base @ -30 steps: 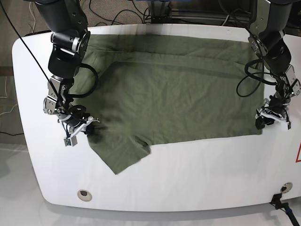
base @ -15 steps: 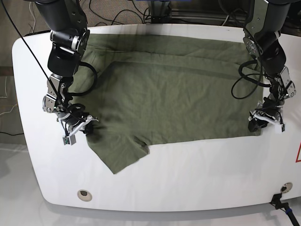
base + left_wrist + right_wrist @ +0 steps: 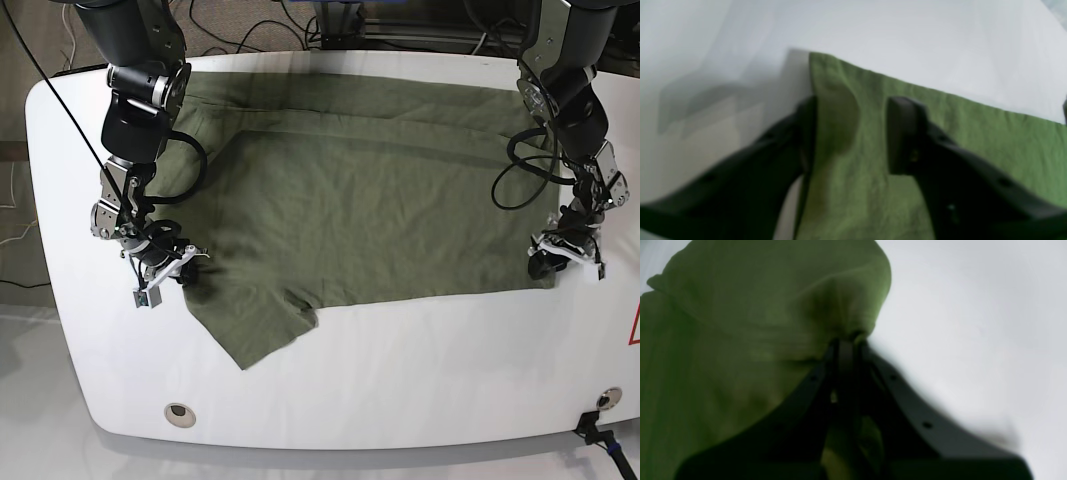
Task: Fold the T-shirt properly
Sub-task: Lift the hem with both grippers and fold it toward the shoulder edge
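The olive-green T-shirt (image 3: 370, 210) lies spread on the white table (image 3: 420, 370), with one sleeve pointing toward the front edge. My right gripper (image 3: 182, 270), on the base view's left, is shut on a bunched pinch of shirt fabric by that sleeve. The right wrist view shows its closed tips (image 3: 846, 341) under the puckered cloth (image 3: 740, 323). My left gripper (image 3: 545, 266), on the base view's right, sits low at the shirt's front hem corner. In the left wrist view it is open (image 3: 853, 133), jaws apart, with the corner of the cloth (image 3: 973, 140) between them.
A round hole (image 3: 178, 411) sits near the table's front left. A black clamp (image 3: 600, 430) is at the front right corner, and a red marking (image 3: 634, 325) at the right edge. Cables (image 3: 300, 20) run behind the table.
My left gripper has shifted slightly inward onto the shirt's hem corner. My right gripper stays pinched on the fabric, almost unmoved.
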`<action>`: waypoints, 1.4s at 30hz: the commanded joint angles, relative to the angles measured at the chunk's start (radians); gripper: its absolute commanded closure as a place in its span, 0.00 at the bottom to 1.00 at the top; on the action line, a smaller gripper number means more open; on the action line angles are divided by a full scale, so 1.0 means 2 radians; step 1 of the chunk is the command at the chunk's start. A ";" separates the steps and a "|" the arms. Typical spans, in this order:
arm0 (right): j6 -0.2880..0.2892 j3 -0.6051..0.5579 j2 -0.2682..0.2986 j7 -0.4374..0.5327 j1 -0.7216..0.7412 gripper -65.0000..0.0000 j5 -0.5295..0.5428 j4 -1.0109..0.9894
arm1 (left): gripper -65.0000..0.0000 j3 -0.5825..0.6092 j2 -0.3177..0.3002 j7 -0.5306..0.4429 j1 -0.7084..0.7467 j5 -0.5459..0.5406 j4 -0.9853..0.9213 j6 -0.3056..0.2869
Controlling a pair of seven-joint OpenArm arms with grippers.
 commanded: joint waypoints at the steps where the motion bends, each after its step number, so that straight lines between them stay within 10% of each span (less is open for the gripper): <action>1: 0.003 0.000 0.004 -0.002 0.009 1.00 0.001 0.007 | 0.73 0.001 -0.003 0.013 -0.007 0.004 0.005 -0.001; 4: 0.003 0.000 0.004 -0.002 0.009 1.00 0.001 0.007 | 1.00 0.001 -0.003 0.013 -0.007 0.004 0.005 -0.001; 14: 0.003 0.000 0.004 -0.003 0.005 1.00 0.001 0.036 | 1.00 -0.003 -0.003 0.013 -0.007 -0.001 0.031 -0.001; 23: 0.003 0.004 0.007 -0.005 -0.007 1.00 0.002 0.081 | 1.00 0.000 -0.004 0.109 0.046 -0.128 0.179 -0.001; 36: 0.003 0.002 0.006 -0.128 -0.083 1.00 0.038 0.305 | 1.00 0.000 -0.001 0.170 0.106 -0.139 0.295 -0.001; 42: 0.003 0.003 -0.006 -0.156 -0.167 1.00 0.039 0.444 | 1.00 0.000 -0.006 0.189 0.177 -0.229 0.357 -0.001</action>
